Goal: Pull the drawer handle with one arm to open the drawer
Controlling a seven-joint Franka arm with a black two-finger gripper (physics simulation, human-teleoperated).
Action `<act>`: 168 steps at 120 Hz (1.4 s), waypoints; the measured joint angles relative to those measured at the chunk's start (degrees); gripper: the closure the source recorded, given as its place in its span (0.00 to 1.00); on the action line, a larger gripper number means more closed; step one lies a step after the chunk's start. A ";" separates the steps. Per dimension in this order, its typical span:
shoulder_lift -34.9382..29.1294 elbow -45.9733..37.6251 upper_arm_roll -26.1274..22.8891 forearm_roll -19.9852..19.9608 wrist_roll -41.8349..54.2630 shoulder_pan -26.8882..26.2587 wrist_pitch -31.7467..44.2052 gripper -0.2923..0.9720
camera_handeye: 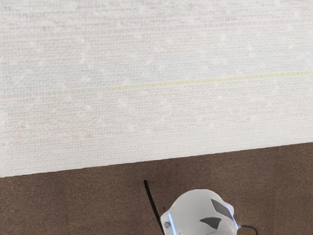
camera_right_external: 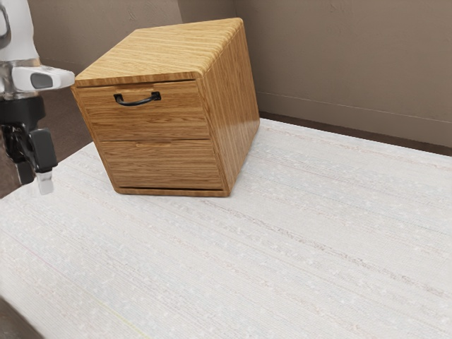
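A wooden cabinet (camera_right_external: 176, 106) with two drawer fronts stands on the white table at the back. The top drawer (camera_right_external: 152, 111) carries a curved black handle (camera_right_external: 137, 99) and sits flush with the cabinet front, as does the plain lower drawer (camera_right_external: 162, 164). My gripper (camera_right_external: 35, 185) hangs at the exterior view's left edge, pointing down, above the table's edge. It is well to the left of the handle and lower than it. Its fingers stand open with nothing between them.
The white table (camera_right_external: 282, 247) stretches wide in front of and to the right of the cabinet. In the wrist view the table top (camera_handeye: 156, 83) ends at an edge, with brown floor (camera_handeye: 73, 205) beyond and the arm's white base (camera_handeye: 200, 218) on it.
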 joint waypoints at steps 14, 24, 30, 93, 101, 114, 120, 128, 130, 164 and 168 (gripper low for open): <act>0.19 -0.09 -4.53 0.32 7.47 -0.01 7.11 0.23; 0.17 0.05 -4.72 1.05 11.69 0.47 10.22 0.23; 0.60 1.58 -4.84 2.17 14.46 1.62 11.79 0.23; 17.17 14.70 -10.02 7.91 43.99 8.77 38.02 0.36; 18.11 15.03 -10.13 7.97 46.45 10.31 39.43 0.40; 21.29 18.67 -10.62 7.44 50.29 10.96 41.50 0.44; 21.84 19.11 -10.71 6.08 51.83 11.65 42.15 0.46; 22.13 19.32 -10.70 3.59 53.70 12.94 42.80 0.47; 22.23 19.35 -10.70 3.10 54.14 13.16 42.93 0.47; 23.52 18.76 -10.77 -1.29 59.91 13.55 44.10 0.55; 23.57 18.59 -10.74 -1.56 60.41 13.54 44.15 0.57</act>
